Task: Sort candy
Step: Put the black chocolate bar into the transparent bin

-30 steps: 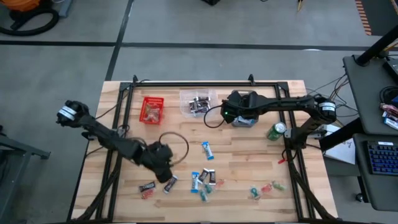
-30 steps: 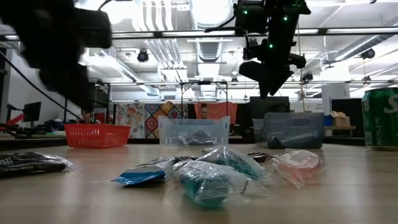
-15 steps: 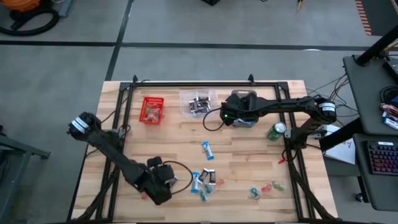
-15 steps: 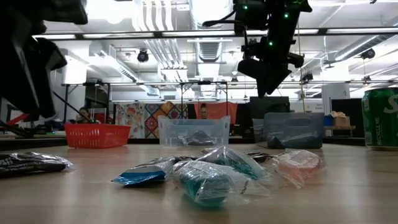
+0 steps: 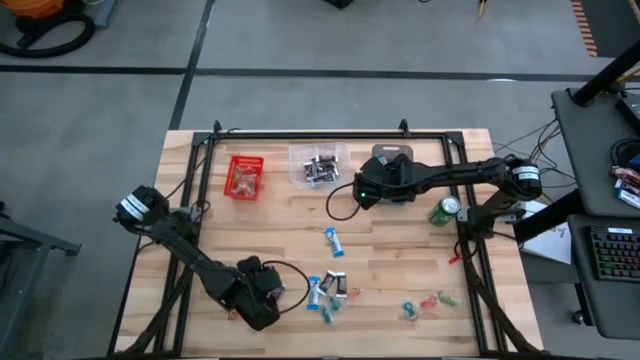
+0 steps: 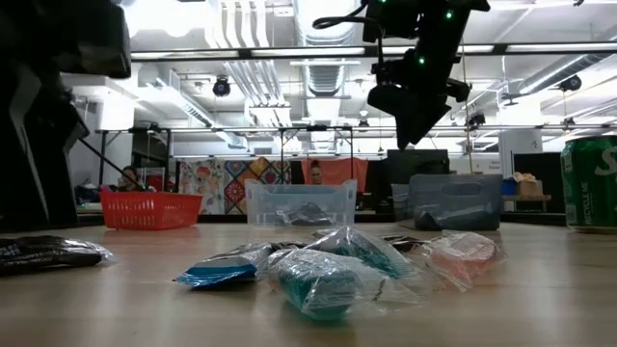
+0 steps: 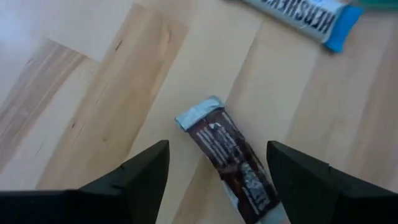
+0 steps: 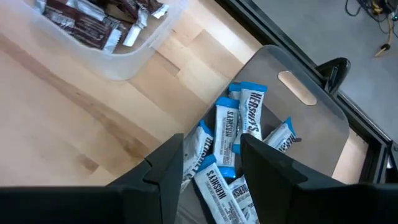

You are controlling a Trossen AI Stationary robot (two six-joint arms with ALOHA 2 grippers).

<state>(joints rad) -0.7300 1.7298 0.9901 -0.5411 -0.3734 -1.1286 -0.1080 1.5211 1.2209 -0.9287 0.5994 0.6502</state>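
You're working in a robotics lab or workshop: a wooden bench (image 5: 400, 250) stands on bare concrete floor (image 5: 300, 40), with exposed ceiling ducts (image 6: 241, 24) overhead, a keyboard desk (image 5: 600, 250) off its right edge, and further workstations (image 6: 145, 154) behind.

We see a dark brown bar (image 7: 233, 168) lying flat on the wood, silver crimped end up. A blue-and-white bar (image 5: 333, 242) lies alone mid-table, near a mixed cluster (image 5: 330, 292). Red and green sweets (image 5: 427, 303) sit well apart from it.
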